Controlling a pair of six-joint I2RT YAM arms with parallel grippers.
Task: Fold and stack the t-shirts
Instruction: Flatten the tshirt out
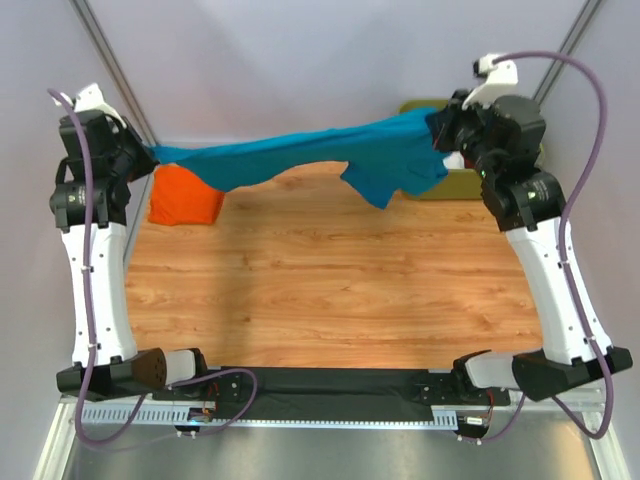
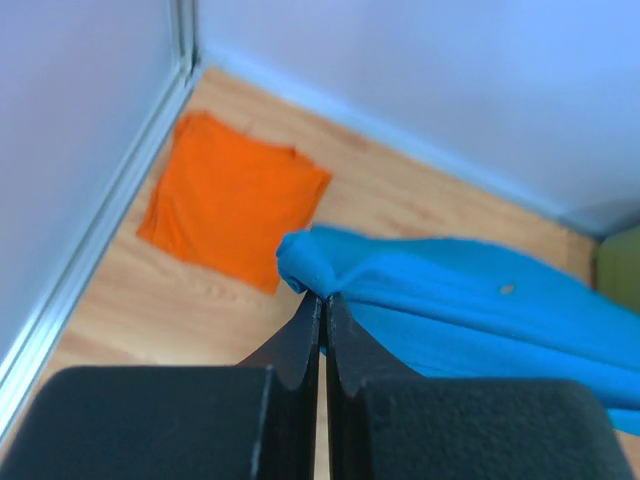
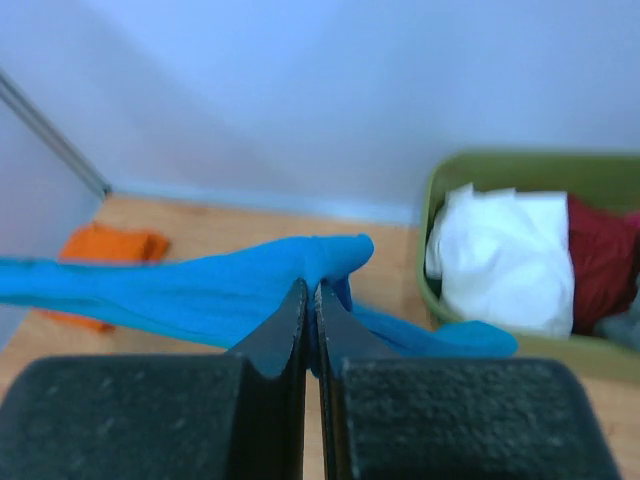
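Top external: wood-grain table [image 1: 330,290], lilac walls [image 1: 300,60], teal t-shirt [image 1: 300,155] stretched above.

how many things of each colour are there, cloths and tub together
blue shirt: 1
orange shirt: 1
white cloth, in the tub: 1
dark red cloth, in the tub: 1
green tub: 1
total: 5
A grey scrap at the tub's edge is too cut off to count.

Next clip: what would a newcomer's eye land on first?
The teal shirt hangs stretched above the far side of the table, its ends pinched in the left gripper and right gripper. The orange shirt lies folded in the far-left corner; a green tub of clothes sits far right.
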